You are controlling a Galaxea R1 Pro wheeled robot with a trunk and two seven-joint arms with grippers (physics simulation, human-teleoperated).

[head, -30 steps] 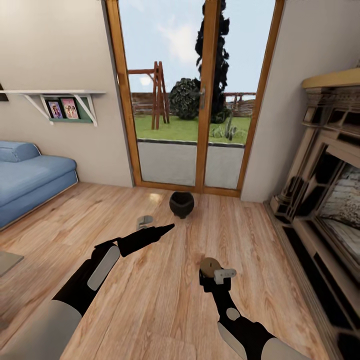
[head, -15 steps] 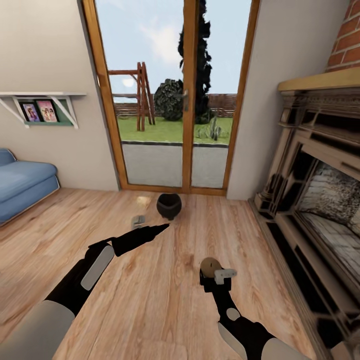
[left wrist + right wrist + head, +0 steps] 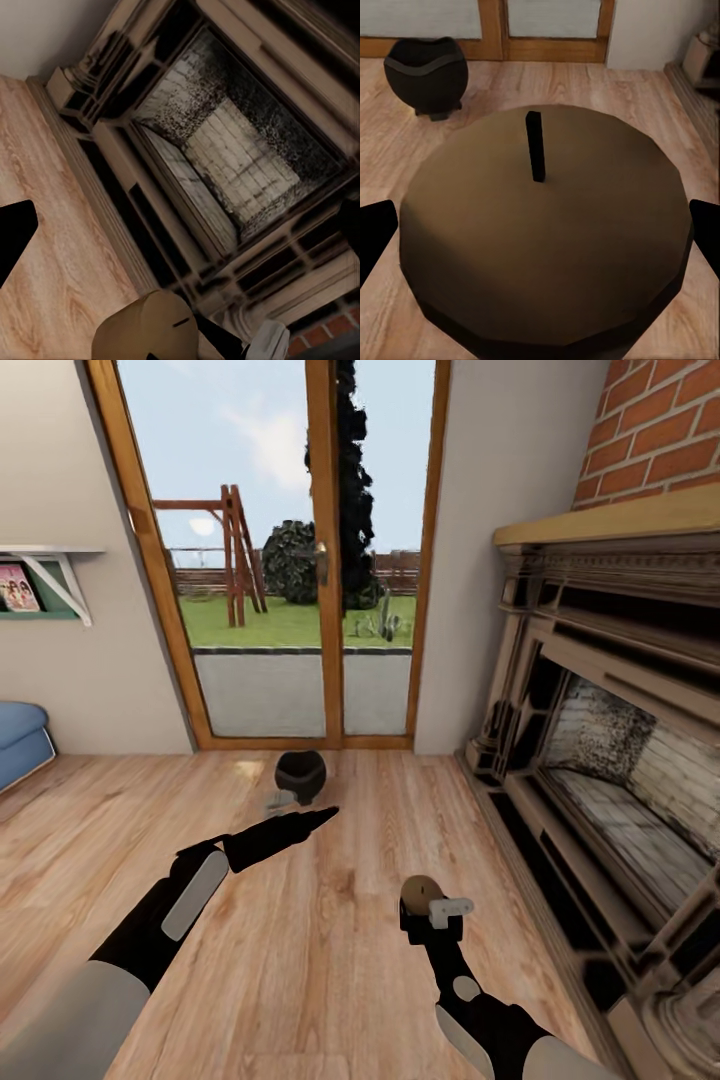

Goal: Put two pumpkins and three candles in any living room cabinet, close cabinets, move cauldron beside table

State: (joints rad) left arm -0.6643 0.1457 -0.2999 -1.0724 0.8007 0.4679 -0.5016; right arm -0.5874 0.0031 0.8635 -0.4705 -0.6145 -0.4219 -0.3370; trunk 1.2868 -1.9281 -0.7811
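We count one stubby tan-beige candle with a dark wick, clamped in our right gripper, its base cut off in the right wrist view. One round black cauldron sits on the wooden floor ahead of both grippers, near the wood-framed glass door. Our left gripper is wide open. Beyond the right gripper stands the carved fireplace; a small grey object by the cauldron is hard to make out.

Home living room, brick fireplace, garden doors, sofa
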